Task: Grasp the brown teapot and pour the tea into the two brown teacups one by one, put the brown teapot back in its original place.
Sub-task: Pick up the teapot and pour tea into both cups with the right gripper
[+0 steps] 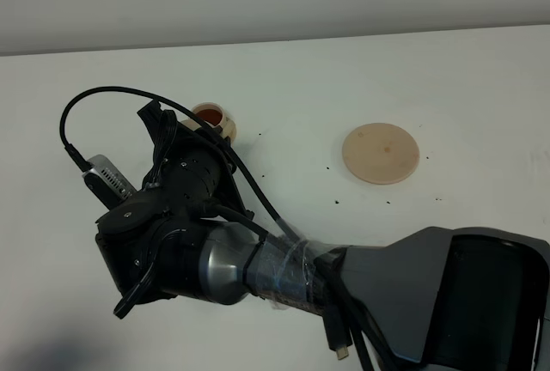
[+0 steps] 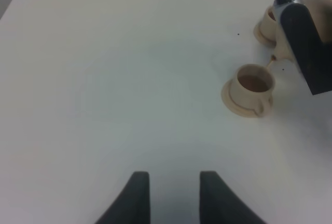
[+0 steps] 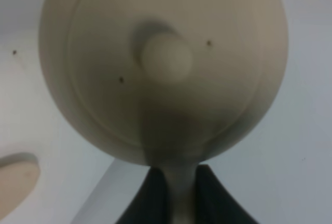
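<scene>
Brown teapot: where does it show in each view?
Right wrist: the brown teapot fills the frame, its handle clamped in the right gripper.
Left wrist: partly behind that gripper's dark finger, spout beside a teacup.
Exterior high: hidden beneath the gripper.
Shared landmark: the right gripper.

The right arm (image 1: 258, 259) reaches across the white table (image 1: 447, 88) to the left side and covers most of the ground around the two teacups (image 2: 250, 92), with the teapot (image 3: 163, 63) in its gripper (image 3: 174, 193) hanging just above them. Right of that arm only the flat round saucer (image 1: 381, 153) lies on the table, well apart from the cups. In the left wrist view, bare tabletop stretches from the left gripper (image 2: 169, 195) up to the nearer cup.
</scene>
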